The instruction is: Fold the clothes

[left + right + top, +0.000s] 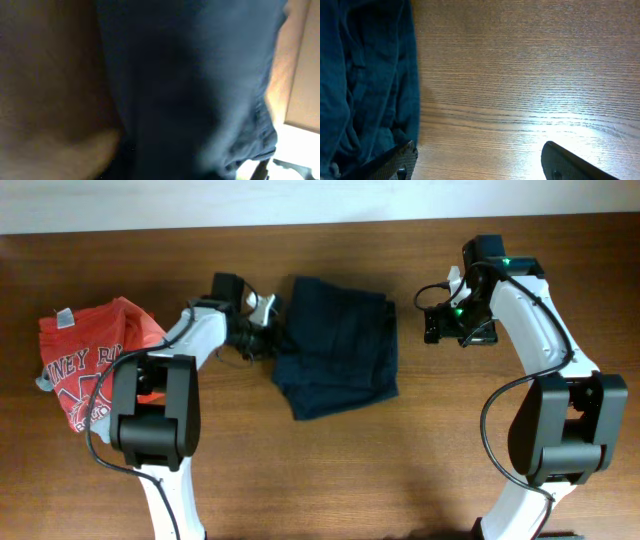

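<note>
Brown wooden tabletop (330,470) carried dark navy shorts (338,345), loosely folded at its middle, with a crumpled red T-shirt (85,360) well apart at the left. Right fingers (395,160) stood wide over bare wood just beside the shorts. Left fingers (265,330) met the shorts' left edge; I cannot tell their spread.

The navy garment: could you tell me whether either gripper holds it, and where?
The right gripper is open, holding nothing. The left gripper sits at the navy garment's left edge; whether it grips cannot be told.
</note>
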You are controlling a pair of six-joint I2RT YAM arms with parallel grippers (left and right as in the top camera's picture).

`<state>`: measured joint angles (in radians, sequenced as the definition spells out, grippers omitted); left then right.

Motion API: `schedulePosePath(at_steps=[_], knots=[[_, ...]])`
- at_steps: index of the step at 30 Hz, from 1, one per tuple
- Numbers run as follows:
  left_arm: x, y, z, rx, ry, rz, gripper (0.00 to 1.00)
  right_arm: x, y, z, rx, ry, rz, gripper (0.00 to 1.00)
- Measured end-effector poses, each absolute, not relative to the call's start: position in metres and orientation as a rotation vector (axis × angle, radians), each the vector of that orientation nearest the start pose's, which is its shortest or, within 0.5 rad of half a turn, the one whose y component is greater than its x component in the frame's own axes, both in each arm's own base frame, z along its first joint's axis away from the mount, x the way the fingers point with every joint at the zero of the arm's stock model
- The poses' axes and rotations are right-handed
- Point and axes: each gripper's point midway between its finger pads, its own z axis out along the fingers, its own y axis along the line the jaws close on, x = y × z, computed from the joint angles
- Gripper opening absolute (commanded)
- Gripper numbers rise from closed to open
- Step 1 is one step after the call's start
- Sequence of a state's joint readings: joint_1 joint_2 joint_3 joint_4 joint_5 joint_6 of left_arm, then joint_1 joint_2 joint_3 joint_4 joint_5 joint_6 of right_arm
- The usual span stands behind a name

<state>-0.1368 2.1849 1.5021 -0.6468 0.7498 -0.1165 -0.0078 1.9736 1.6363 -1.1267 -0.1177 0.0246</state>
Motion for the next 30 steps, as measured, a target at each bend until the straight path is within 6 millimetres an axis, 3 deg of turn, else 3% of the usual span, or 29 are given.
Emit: schedulePosePath(at_steps=[1, 2, 3, 4, 8, 20, 24, 30], knots=[[0.433, -0.176, 0.032, 0.162, 2.772, -1.122, 0.52, 0.401, 0.017, 0.089, 0.040, 3.030, 0.180, 0.84], [0.439, -0.174, 0.037, 0.166, 2.759, -1.115, 0.70, 0.401, 0.017, 0.089, 0.040, 3.030, 0.180, 0.84], [0.443, -0.173, 0.041, 0.177, 2.745, -1.109, 0.72, 0.401, 0.017, 0.089, 0.039, 3.030, 0.180, 0.84], [0.448, -0.173, 0.046, 0.182, 2.732, -1.102, 0.87, 0.401, 0.017, 0.089, 0.038, 3.030, 0.180, 0.84], [0.457, -0.172, 0.053, 0.211, 2.701, -1.079, 0.98, 0.401, 0.017, 0.089, 0.038, 3.030, 0.180, 0.84], [0.495, -0.170, 0.059, 0.279, 2.559, -0.907, 0.97, 0.401, 0.017, 0.089, 0.036, 3.030, 0.180, 0.84], [0.501, -0.184, 0.060, 0.324, 2.527, -0.852, 0.97, 0.401, 0.017, 0.089, 0.036, 3.030, 0.180, 0.84], [0.494, -0.215, 0.052, 0.405, 2.529, -0.801, 0.97, 0.399, 0.017, 0.088, 0.037, 3.038, 0.180, 0.84]])
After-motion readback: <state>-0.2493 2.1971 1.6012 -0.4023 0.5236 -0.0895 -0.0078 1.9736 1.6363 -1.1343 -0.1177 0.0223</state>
